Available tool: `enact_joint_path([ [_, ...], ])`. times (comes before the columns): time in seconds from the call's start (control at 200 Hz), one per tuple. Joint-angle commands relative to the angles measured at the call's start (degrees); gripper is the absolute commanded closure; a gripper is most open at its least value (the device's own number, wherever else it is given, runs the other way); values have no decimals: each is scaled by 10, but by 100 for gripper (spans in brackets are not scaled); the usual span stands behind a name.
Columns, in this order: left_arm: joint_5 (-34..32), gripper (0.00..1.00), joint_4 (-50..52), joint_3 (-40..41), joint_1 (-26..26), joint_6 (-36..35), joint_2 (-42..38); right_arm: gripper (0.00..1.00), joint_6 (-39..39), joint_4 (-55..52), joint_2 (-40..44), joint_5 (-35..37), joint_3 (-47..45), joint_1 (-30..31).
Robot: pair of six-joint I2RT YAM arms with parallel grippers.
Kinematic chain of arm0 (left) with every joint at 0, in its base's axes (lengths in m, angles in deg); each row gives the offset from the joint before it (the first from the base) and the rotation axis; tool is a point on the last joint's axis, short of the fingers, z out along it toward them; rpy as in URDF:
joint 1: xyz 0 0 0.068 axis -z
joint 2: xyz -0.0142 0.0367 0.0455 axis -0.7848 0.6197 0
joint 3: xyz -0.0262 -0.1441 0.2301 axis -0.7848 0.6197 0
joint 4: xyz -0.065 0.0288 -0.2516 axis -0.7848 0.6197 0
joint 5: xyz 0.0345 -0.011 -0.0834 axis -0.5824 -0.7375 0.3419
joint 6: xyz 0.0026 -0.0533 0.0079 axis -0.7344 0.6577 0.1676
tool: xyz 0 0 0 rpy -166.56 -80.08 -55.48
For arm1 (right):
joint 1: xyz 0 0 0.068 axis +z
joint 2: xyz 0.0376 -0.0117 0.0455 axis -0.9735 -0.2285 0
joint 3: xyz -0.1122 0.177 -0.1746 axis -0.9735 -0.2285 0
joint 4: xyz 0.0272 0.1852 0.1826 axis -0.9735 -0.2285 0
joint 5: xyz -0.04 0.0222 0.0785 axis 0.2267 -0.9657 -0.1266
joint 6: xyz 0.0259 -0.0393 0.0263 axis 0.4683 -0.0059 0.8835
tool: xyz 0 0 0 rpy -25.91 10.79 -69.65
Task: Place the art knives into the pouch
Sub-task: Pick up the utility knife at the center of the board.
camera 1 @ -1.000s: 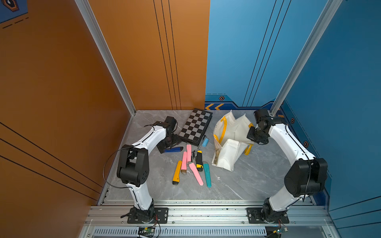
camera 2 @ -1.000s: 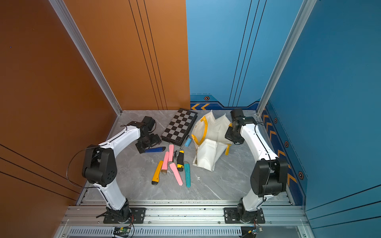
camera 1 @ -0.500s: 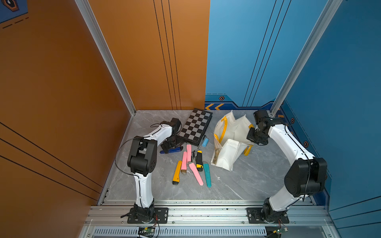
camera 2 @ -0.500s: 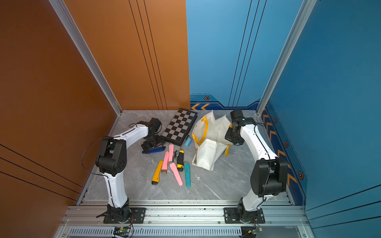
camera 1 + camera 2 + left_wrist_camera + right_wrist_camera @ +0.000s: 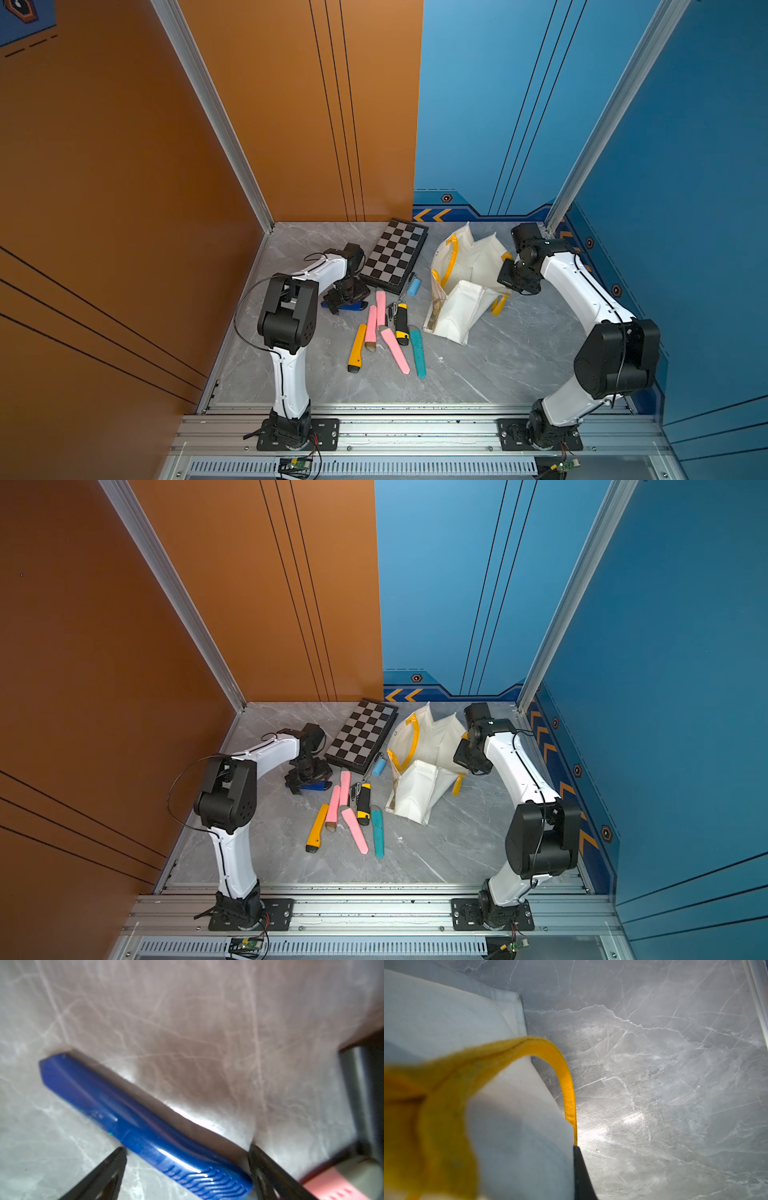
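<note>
The left end effector [image 5: 187, 1151] is standing low over the grey marble tabletop [image 5: 498, 365], its black fingers [image 5: 113, 1169] spread wide with a dark blue art knife [image 5: 133, 1118] lying flat and slantwise between them. One fingertip is sitting right at the knife's ribbed end; the blurred wrist view is not showing whether it is touching. In both top views the knife is poking out from under this end effector.

The right end effector [image 5: 577, 1151] is pinching the yellow handle [image 5: 566, 1088] of the cream-white fabric pouch [image 5: 469, 266], its jaws pressed together on the strap, which is arching away from the fingertip. The pouch is slumping on the tabletop just beside this end effector, on the side facing the left one, and well apart from the art knife.

Between the left end effector and the pouch, several more cutters are lying loose: an orange one [image 5: 356, 348], three pink ones [image 5: 395, 351], a black-and-yellow one [image 5: 402, 328] and a teal one [image 5: 417, 351]. A folding chessboard [image 5: 392, 257] is lying just beside the left end effector.
</note>
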Motion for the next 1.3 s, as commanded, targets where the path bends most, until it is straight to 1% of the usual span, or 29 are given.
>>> enact_joint_path([
  [0.0,-23,12,28,39,-18,-66,-19,100,8,-2,16,12,-12,-1],
  [0.05,-30,13,27,51,-20,-93,-29,100,8,-1,16,12,-12,-1],
  [0.06,-32,17,27,52,-21,-100,-31,100,8,-1,16,12,-12,-2],
  [0.085,-37,21,28,55,-21,-112,-34,100,8,-1,15,12,-11,-2],
  [0.12,-45,24,28,58,-21,-126,-41,100,8,-2,14,11,-10,-2],
  [0.17,-51,27,27,59,-22,-143,-46,100,7,-2,11,8,-7,-2],
  [0.19,-53,30,27,58,-22,-146,-47,100,7,-2,9,8,-6,-2],
  [0.255,-48,38,27,53,-21,-152,-45,100,7,-2,5,3,-2,-2],
  [0.405,-36,50,26,43,-15,-149,-24,100,8,-2,-3,-1,6,2],
  [0.505,-23,64,26,38,-9,-147,-10,100,9,-2,-3,1,7,7],
  [0.591,-20,71,26,35,-7,-145,-8,100,12,-1,-2,4,5,11],
  [0.811,-23,78,28,6,-8,-166,-23,100,15,-1,-8,8,15,18],
  [0.971,-21,79,30,-44,-4,-171,-84,100,15,-1,-16,7,30,25],
  [1.091,-12,79,29,-122,15,-182,-116,100,11,-1,-29,5,52,36],
  [1.171,-8,79,29,-185,44,-197,-119,100,9,-2,-40,5,69,47],
  [1.296,29,78,28,-296,98,-217,-100,100,9,-1,-56,2,92,64],
])
